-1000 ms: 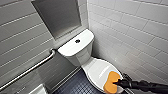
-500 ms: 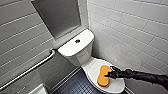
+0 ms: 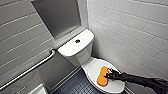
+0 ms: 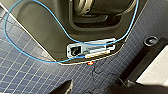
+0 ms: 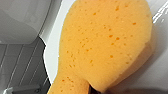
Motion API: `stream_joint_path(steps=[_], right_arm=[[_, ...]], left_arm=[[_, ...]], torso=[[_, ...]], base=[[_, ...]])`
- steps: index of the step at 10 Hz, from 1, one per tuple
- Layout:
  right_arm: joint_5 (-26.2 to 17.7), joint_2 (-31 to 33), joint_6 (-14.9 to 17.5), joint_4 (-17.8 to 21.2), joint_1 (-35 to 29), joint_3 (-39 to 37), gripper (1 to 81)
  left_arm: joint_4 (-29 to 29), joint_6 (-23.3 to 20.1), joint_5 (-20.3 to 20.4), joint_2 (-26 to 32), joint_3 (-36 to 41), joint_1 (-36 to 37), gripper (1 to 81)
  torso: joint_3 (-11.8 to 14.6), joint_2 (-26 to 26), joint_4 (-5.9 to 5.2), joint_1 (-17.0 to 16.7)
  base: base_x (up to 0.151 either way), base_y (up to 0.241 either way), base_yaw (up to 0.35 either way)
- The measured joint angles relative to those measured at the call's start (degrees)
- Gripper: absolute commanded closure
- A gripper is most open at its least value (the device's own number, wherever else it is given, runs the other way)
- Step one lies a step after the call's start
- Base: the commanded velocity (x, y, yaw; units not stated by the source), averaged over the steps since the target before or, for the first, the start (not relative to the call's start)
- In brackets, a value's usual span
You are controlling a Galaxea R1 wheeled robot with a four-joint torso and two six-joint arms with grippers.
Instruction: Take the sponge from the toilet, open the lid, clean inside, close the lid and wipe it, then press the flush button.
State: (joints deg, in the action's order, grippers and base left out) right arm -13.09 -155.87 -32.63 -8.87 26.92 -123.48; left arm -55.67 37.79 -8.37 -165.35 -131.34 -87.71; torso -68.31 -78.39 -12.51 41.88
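Observation:
The white toilet [image 3: 75,48] stands in the corner with its lid [image 3: 92,70] down. The orange sponge [image 3: 103,75] lies flat on the lid, and my right gripper [image 3: 110,75] reaches in from the right, shut on the sponge's right end. In the right wrist view the sponge [image 5: 105,42] presses against the white lid [image 5: 53,47]. The dark round flush button [image 3: 77,40] sits in the middle of the tank top. My left gripper [image 4: 100,90] hangs open over the dark blue floor tiles beside the robot's base, holding nothing.
A metal grab rail [image 3: 30,68] runs along the left wall. A grey panel [image 3: 58,17] is set in the wall above the tank. White tiled wall [image 3: 130,32] closes the right side. Dark tiled floor [image 3: 75,86] lies left of the bowl.
My right gripper lowered the sponge onto the lid. The left arm has not moved.

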Motion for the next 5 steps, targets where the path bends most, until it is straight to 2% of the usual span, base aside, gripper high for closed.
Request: stream_joint_path(steps=[3, 5], right_arm=[[5.2, -4.8, 0.0, 0.0, 1.3, -9.5, 81.1], [7.4, -4.9, 0.0, 0.0, 2.0, -11.1, 81.1]], left_arm=[[0.0, 0.0, 0.0, 0.0, 0.0, -0.4, 1.0], [0.0, 0.0, 0.0, -0.1, 0.0, -0.5, 1.0]], torso=[[0.0, 0.0, 0.02, 0.0], [0.0, 0.0, 0.02, 0.0]], base=[[0.0, 0.0, 0.0], [0.0, 0.0, 0.0]])
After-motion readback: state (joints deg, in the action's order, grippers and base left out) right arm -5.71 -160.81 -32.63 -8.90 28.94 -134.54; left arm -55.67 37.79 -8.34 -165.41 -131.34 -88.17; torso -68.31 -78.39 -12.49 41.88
